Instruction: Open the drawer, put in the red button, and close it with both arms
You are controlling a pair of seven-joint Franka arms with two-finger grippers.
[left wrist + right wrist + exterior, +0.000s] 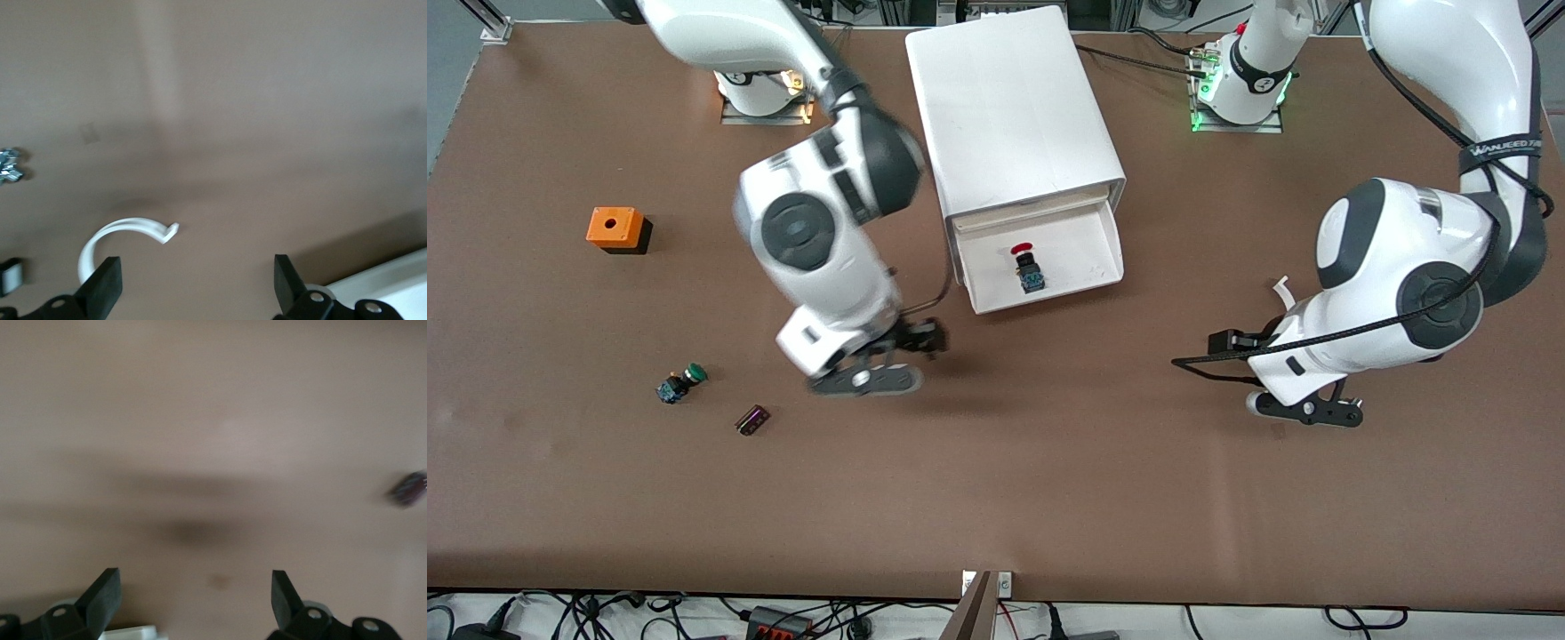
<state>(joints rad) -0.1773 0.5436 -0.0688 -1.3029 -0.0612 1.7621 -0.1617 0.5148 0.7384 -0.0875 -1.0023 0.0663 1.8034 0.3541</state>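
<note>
The drawer (1086,250) stands pulled out of the white cabinet (1014,107), on the side nearer the front camera. The red button (1025,264) lies on the drawer's floor, red cap toward the cabinet. My right gripper (876,378) hangs open over bare table, off the drawer's corner toward the right arm's end; nothing sits between its fingers (105,592). My left gripper (1309,414) is open over the table toward the left arm's end, well apart from the drawer. In the left wrist view the left gripper (197,288) holds nothing.
A green-capped button (682,384) and a small dark part (752,420) lie on the table toward the right arm's end. An orange box (615,228) sits farther from the front camera. A white curved clip (127,232) lies by the left gripper.
</note>
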